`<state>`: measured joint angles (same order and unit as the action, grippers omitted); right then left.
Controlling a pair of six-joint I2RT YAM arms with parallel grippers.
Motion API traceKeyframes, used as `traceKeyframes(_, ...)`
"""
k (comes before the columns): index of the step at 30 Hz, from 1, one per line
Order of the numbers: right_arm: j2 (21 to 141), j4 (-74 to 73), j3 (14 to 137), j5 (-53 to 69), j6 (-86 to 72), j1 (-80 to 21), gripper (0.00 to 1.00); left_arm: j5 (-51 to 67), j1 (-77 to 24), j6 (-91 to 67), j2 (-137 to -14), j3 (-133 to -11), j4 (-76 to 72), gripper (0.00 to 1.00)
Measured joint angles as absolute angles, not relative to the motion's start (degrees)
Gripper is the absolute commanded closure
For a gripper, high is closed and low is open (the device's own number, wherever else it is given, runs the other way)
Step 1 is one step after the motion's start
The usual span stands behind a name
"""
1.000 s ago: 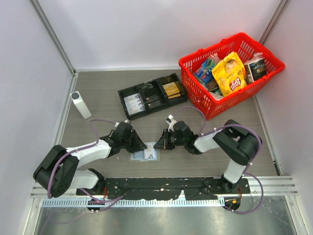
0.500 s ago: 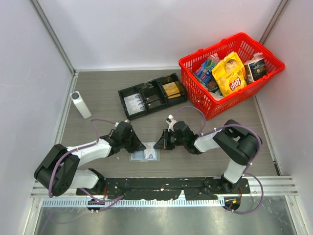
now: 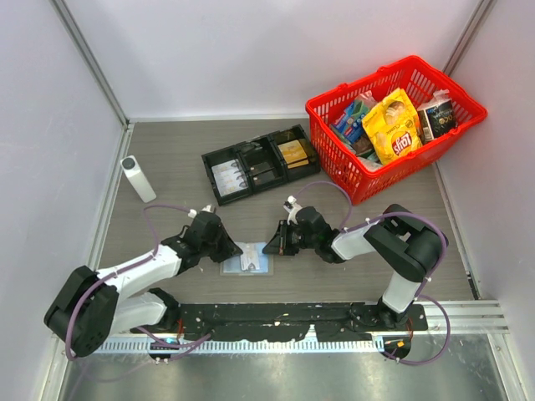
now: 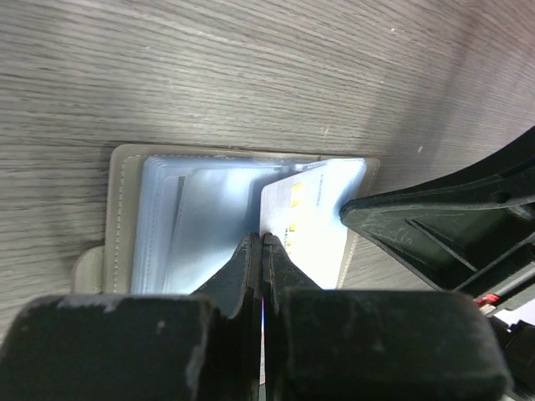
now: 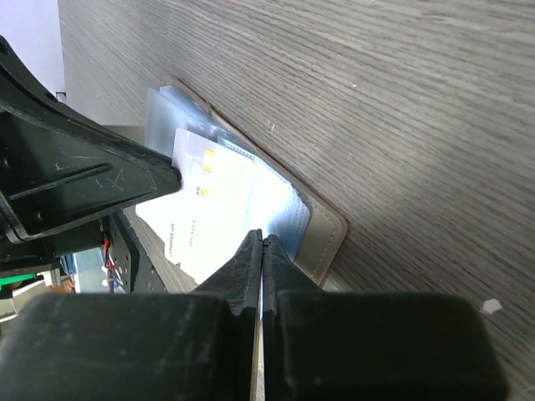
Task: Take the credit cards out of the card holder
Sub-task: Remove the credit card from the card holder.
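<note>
The card holder (image 3: 247, 261) lies open on the table between my two grippers. In the left wrist view it shows a grey-beige rim (image 4: 119, 219) and clear sleeves. A whitish credit card (image 4: 308, 227) with small gold marks lies tilted on the sleeves, its left edge raised, partly slid out; it also shows in the right wrist view (image 5: 199, 219). My left gripper (image 4: 261, 239) is shut, its tips resting at the card's left edge. My right gripper (image 5: 262, 237) is shut, its tips on the sleeves near the holder's rim (image 5: 324, 241). One right finger (image 4: 435, 227) touches the sleeve beside the card.
A long black compartmented tray (image 3: 261, 164) lies behind the grippers. A red basket (image 3: 393, 125) of snack packets stands at the back right. A white upright cylinder (image 3: 138, 178) stands at the left. Grey walls close the table on three sides.
My left arm has drawn back a little to the left. The right arm has not moved.
</note>
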<state>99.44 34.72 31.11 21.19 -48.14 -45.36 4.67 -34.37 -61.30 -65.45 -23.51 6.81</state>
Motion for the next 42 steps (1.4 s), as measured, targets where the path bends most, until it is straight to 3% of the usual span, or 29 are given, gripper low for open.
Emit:
traceKeyframes(8,99.4,32.9,32.1,21.3,-47.5,-45.3,0.96,2.7,-34.3,-61.0,-63.4,-23.3,9.8,1.00)
traceKeyframes(19,94.4,17.2,36.8,15.0,-42.2,-45.6,0.82,1.2,-34.3,-61.0,-62.5,-23.0,11.1,1.00)
traceKeyframes(31,92.6,5.9,46.1,11.1,-38.0,-50.1,0.81,-0.1,-34.3,-61.0,-60.0,-23.1,13.9,1.00)
traceKeyframes(42,102.1,7.9,50.4,12.8,-38.0,-53.1,0.81,-0.9,-34.3,-61.0,-57.5,-23.1,16.1,1.00)
